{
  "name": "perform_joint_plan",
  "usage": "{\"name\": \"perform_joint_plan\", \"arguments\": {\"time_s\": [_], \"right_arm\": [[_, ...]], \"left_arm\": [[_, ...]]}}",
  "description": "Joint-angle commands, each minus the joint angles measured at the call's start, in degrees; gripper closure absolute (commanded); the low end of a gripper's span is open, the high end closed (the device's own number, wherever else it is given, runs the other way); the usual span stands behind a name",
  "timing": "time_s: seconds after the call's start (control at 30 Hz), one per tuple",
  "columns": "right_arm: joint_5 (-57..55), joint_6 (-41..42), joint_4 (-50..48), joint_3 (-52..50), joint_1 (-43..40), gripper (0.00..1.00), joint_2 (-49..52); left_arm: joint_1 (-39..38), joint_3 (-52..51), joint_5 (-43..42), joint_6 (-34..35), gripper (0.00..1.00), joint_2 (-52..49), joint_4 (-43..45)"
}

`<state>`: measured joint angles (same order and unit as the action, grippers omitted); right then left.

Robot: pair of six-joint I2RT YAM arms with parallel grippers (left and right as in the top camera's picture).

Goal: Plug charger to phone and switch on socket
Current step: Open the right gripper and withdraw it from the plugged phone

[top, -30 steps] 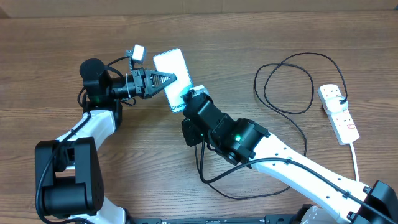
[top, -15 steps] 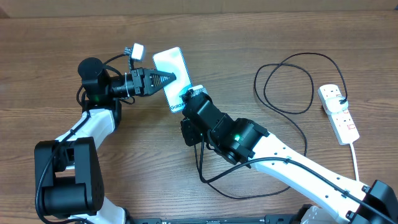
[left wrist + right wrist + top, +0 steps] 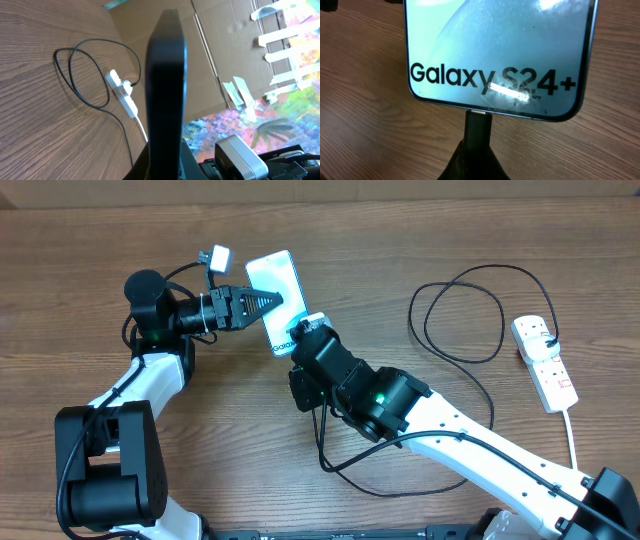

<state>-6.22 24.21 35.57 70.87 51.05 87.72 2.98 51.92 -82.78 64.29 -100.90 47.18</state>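
1. Clamping the phone (image 3: 270, 275) across its thickness is the left tool (image 3: 272, 302).
2. The right tool (image 3: 300, 333) is pinching the charger (image 3: 478, 125) tip against the phone's bottom edge.
3. The socket (image 3: 545, 365) is lying on the bench (image 3: 100, 240), well apart.

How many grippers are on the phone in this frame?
2. The left gripper clamps the phone from its long side; the right gripper holds the charger tip against the phone's bottom edge, below the Galaxy text.
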Motion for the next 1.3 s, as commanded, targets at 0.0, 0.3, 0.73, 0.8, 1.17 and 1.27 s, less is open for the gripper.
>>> {"name": "perform_joint_plan", "arguments": {"time_s": [0.0,0.3,0.73,0.8,1.17,1.27], "right_arm": [[-2.7,-0.1,-2.3,6.3,-0.9,0.96,-0.6],[4.0,1.8,7.5,6.5,-0.9,0.57,-0.8],[4.8,1.8,23.2,16.0,-2.9,0.00,-10.9],[4.8,1.8,26.2,18.5,-4.5,0.00,-13.5],[4.6,1.7,35.3,20.8,-17.6,0.00,-27.9],[4.7,1.8,37.7,20.8,-18.0,0.00,-28.4]], "left_arm": [[-2.8,-0.4,-7.8,-2.4,0.96,0.9,0.0],[-2.6,-0.4,-0.6,-1.7,0.96,0.9,0.0],[-5.8,-0.2,22.6,18.9,0.96,0.9,1.3],[-7.9,0.2,22.5,17.0,0.96,0.9,0.9],[-10.4,4.1,10.3,-24.6,0.96,0.9,-39.0],[-9.4,4.1,18.2,-31.1,0.96,0.9,-47.2]]}}
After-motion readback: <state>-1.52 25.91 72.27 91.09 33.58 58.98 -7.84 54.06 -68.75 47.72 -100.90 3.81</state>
